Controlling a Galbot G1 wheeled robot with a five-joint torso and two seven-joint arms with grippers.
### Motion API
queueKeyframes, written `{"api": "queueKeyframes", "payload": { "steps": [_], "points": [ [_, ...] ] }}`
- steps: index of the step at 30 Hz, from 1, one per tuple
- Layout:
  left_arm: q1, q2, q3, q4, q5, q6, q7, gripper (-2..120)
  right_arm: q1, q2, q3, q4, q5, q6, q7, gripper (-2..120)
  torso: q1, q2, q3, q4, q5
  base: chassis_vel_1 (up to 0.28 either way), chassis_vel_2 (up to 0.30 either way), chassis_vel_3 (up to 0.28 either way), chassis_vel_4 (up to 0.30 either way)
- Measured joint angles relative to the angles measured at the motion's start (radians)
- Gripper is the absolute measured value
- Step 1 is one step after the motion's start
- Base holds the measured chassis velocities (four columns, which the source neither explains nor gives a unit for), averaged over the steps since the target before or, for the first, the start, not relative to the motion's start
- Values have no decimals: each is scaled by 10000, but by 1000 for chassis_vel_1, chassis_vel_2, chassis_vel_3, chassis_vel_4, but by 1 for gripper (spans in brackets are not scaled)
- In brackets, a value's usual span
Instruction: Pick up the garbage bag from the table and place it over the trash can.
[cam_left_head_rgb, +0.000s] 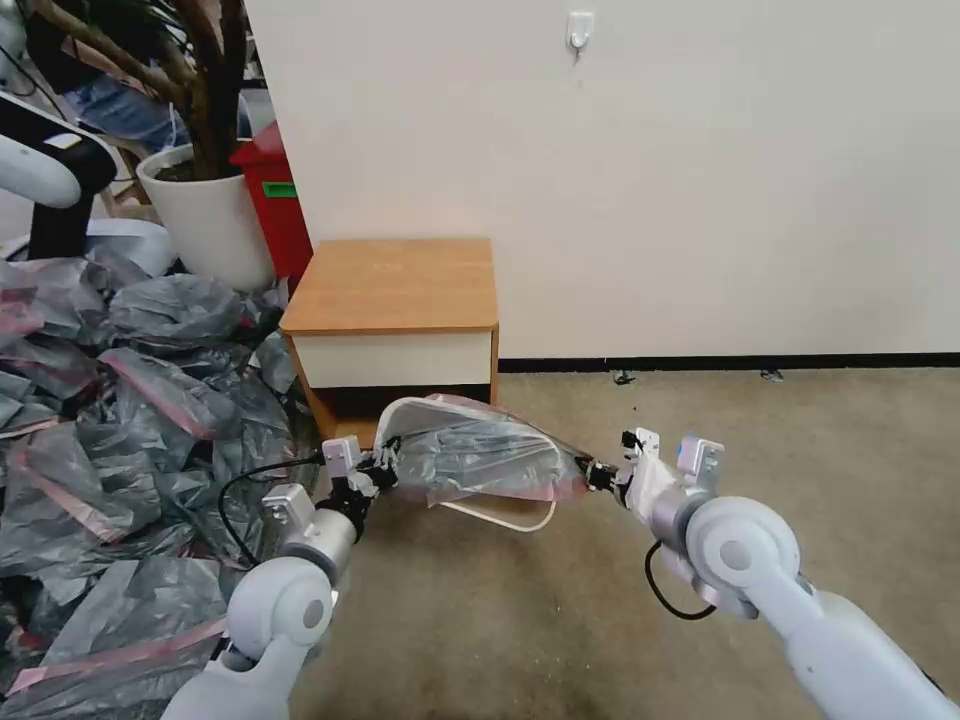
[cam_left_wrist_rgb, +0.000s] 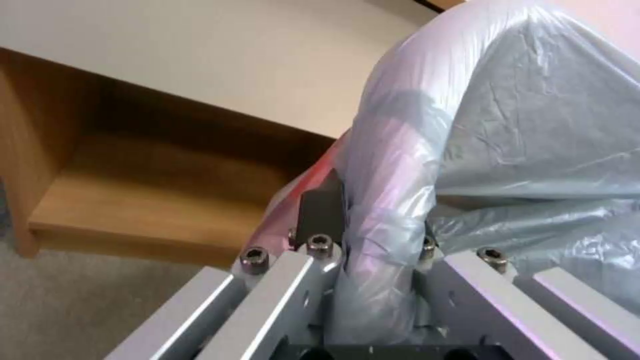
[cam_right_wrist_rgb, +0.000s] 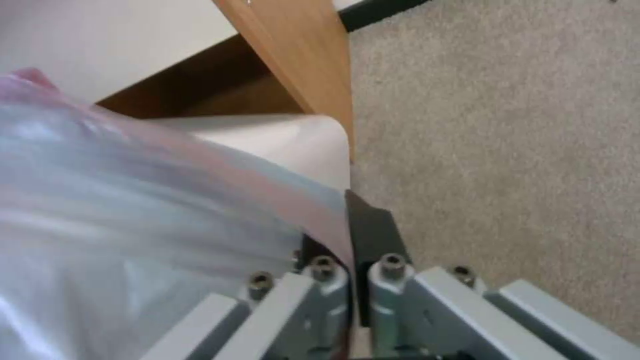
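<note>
The garbage bag (cam_left_head_rgb: 480, 455) is stretched between my two grippers, low in front of the table (cam_left_head_rgb: 395, 285). It drapes over the trash can (cam_left_head_rgb: 505, 517), whose cream rim shows at the bag's left end and below its front edge. My left gripper (cam_left_head_rgb: 385, 465) is shut on the bag's left end; in the left wrist view the garbage bag (cam_left_wrist_rgb: 480, 150) bunches between the fingers (cam_left_wrist_rgb: 323, 207). My right gripper (cam_left_head_rgb: 592, 473) is shut on the pink-banded right end, and the right wrist view shows the garbage bag (cam_right_wrist_rgb: 133, 200) pinched there beside the trash can (cam_right_wrist_rgb: 280, 140).
A big heap of grey-and-pink bags (cam_left_head_rgb: 120, 420) covers the floor on the left. Behind it stand a white plant pot (cam_left_head_rgb: 205, 215) and a red box (cam_left_head_rgb: 270, 195). A wall runs behind the table; open carpet (cam_left_head_rgb: 700, 420) lies to the right.
</note>
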Motion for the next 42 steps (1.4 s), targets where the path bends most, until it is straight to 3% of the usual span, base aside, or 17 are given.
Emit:
{"api": "queueKeyframes", "payload": {
  "steps": [2,4,11,17,26,35,42],
  "points": [
    [-11,-42,8,-2,-54,58,-126,3,-29,46,-111,-1,-393,57,17,15,0,0,0,0,0,0,0,0,0],
    [-10,-42,6,-6,-59,73,-137,3,-34,48,-119,-8,-492,69,17,17,0,0,0,0,0,0,0,0,0],
    [-27,25,-152,-65,-179,146,-176,3,-155,-64,-135,-36,-1717,255,-257,46,0,0,0,0,0,0,0,0,0],
    [-106,-12,-176,-112,-444,183,-384,3,-299,-15,-209,48,-2033,258,-291,64,0,0,0,0,-1,0,0,0,0],
    [140,35,-308,-326,-737,352,-508,3,-275,17,-88,16,-2279,309,-301,100,0,0,0,0,0,0,0,0,0],
    [261,-4,-390,-485,-1084,615,-768,3,-377,-125,-131,87,-3357,747,-640,114,0,0,0,-1,0,0,0,0,0],
    [352,8,-427,-506,-1142,658,-783,3,-188,-256,270,87,-3488,875,-920,114,0,0,0,0,1,0,0,0,0]
  ]
}}
